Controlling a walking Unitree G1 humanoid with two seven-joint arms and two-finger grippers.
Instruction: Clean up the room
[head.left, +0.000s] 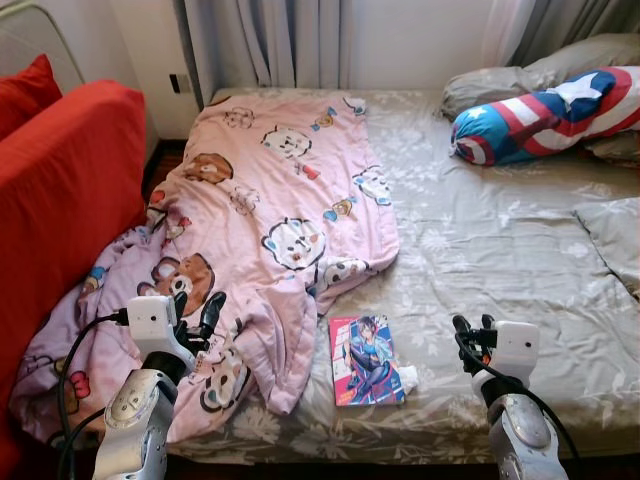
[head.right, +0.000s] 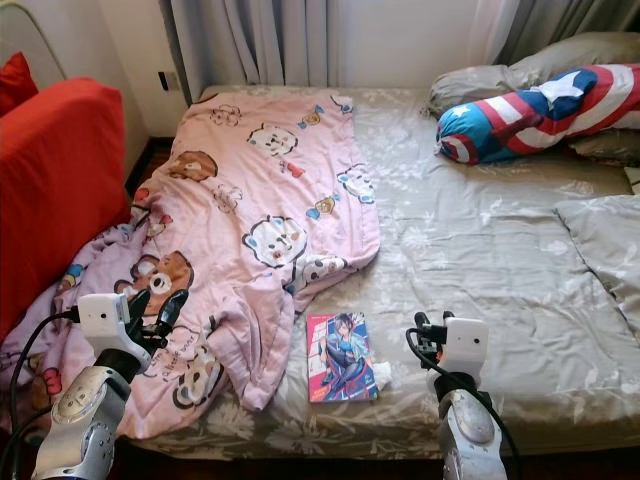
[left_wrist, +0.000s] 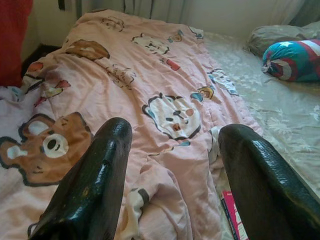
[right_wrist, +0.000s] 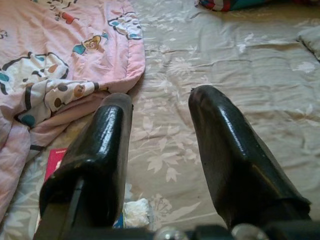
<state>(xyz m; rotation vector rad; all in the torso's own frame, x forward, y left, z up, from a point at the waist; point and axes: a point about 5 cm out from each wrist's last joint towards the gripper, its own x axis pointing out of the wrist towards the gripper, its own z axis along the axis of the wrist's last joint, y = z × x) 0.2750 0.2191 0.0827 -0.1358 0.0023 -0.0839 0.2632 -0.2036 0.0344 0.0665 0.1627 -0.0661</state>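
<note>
On the bed (head.left: 500, 240), grey floral sheet: one pink cartoon-print blanket (head.left: 280, 210), spread rumpled over the robot's-left half, its near-left corner spilling off the edge toward a red sofa (head.left: 60, 200) that stands beside the bed. One comic book (head.left: 366, 360), bright cover up, lying flat near the foot edge, just beside the blanket's lower fold. One small crumpled white tissue (head.left: 408, 377), touching the book's right edge. One bolster cushion in red, white and blue with a star (head.left: 545, 112), at the far right, resting against grey pillows (head.left: 560, 65). One folded grey cover (head.left: 615, 235) at the right edge. Grey curtains (head.left: 270, 40) hang behind the head of the bed.

Left gripper (head.left: 195, 310): held over the blanket's near-left part, fingers (left_wrist: 95, 185) spread apart, nothing between them. Right gripper (head.left: 470, 328): held over bare sheet to the right of the book, fingers (right_wrist: 100, 150) spread apart, nothing held; the tissue and book corner lie below its fingers in the wrist view.
</note>
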